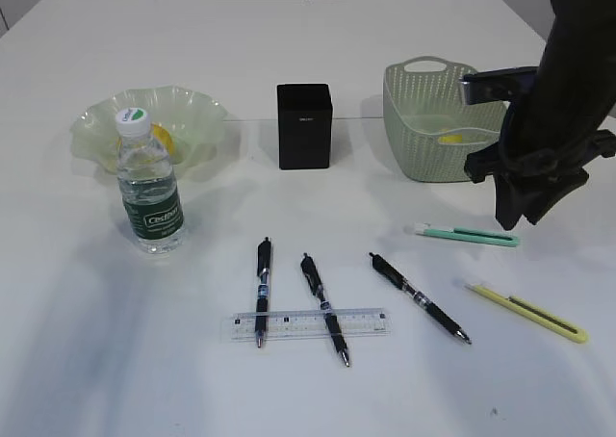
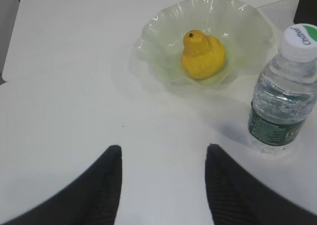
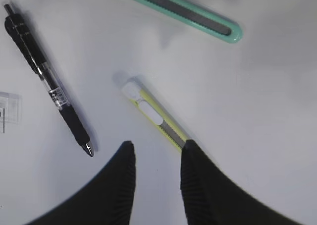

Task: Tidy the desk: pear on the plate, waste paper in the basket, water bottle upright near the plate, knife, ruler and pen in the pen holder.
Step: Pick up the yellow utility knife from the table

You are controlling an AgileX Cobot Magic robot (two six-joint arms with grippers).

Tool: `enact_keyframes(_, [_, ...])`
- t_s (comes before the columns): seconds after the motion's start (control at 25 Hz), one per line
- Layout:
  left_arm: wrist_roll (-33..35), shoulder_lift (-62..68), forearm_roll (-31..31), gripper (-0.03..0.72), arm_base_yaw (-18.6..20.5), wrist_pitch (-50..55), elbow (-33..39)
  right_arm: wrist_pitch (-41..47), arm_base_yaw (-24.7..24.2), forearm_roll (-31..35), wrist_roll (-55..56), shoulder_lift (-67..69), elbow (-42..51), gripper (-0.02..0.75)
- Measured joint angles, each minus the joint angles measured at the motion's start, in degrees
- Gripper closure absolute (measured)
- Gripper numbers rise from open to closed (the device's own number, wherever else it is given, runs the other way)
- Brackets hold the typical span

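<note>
A yellow pear (image 2: 202, 55) lies on the green glass plate (image 2: 163, 31), also seen in the exterior view (image 1: 101, 119). The water bottle (image 1: 149, 182) stands upright in front of the plate. A black pen holder (image 1: 304, 126) stands mid-table. Three black pens (image 1: 262, 288) (image 1: 323, 307) (image 1: 419, 297) and a clear ruler (image 1: 371, 321) lie at the front. A teal knife (image 1: 469, 234) and a yellow knife (image 1: 527, 312) lie on the right. My right gripper (image 3: 158, 144) is open and empty above the yellow knife (image 3: 151, 111). My left gripper (image 2: 162, 149) is open and empty over bare table near the plate.
A green basket (image 1: 438, 119) stands at the back right with a small yellow bit (image 1: 449, 140) inside; I cannot tell what it is. The right arm (image 1: 539, 139) hangs in front of the basket's right side. The left arm is outside the exterior view.
</note>
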Motion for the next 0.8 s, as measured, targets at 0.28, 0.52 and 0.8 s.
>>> enact_keyframes(0.28, [0.0, 0.0, -0.04, 0.306, 0.0, 0.93, 0.0, -0.11, 0.0, 0.66, -4.46, 1.86, 0.0, 0.499])
enact_keyframes(0.52, [0.0, 0.0, -0.04, 0.306, 0.0, 1.16, 0.0, -0.11, 0.0, 0.66, -7.75, 2.29, 0.0, 0.499])
enact_keyframes(0.8, [0.0, 0.0, -0.04, 0.307, 0.0, 1.16, 0.0, -0.22, 0.0, 0.66, -11.92, 2.38, 0.81, 0.499])
